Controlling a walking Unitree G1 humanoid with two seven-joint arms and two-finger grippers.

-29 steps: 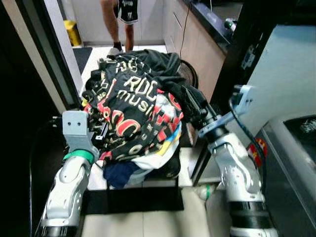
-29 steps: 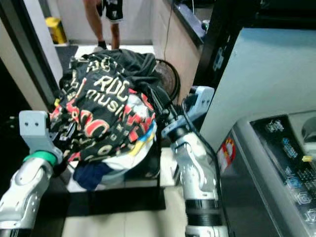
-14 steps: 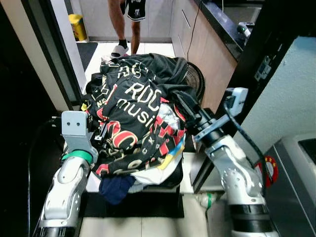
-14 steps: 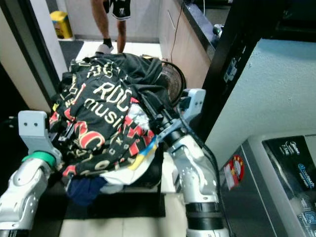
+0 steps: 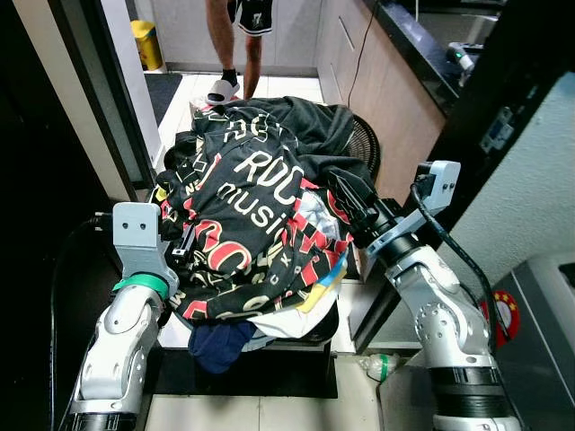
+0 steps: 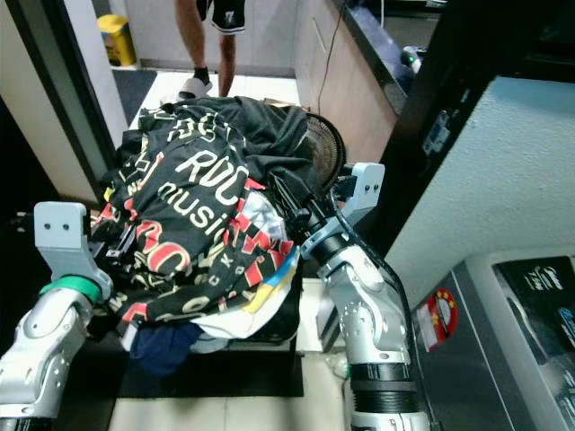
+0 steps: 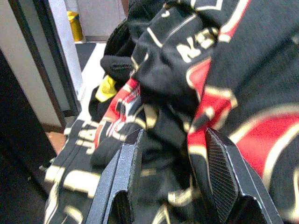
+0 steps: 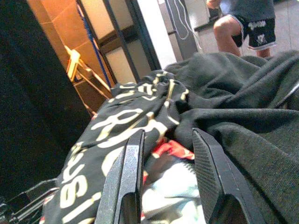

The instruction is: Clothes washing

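My left gripper (image 7: 173, 186) is pushed into the side of the laundry heap (image 5: 256, 224), its two fingers spread with folds of the black, red and gold printed shirt (image 5: 247, 202) bunched between them; they are not clenched. My right gripper (image 8: 168, 172) presses in from the opposite side, fingers likewise parted, with dark grey cloth (image 8: 243, 130) lying against one finger and the printed shirt beyond.

The heap sits between my two arms, piled high over a dark basket (image 5: 310, 328) whose frame I can barely make out under it, with a navy piece (image 5: 216, 339) and a pale yellow-edged one (image 5: 310, 292) hanging off the near edge.

I judge the load soft, limp and fairly light, but bulky and loose: single garments will slide off if I squeeze cloth alone. Better to hold low, at the basket's sides, or cradle the pile from both flanks.

A person's legs (image 5: 235, 45) stand on the tiled floor beyond, well apart from me.
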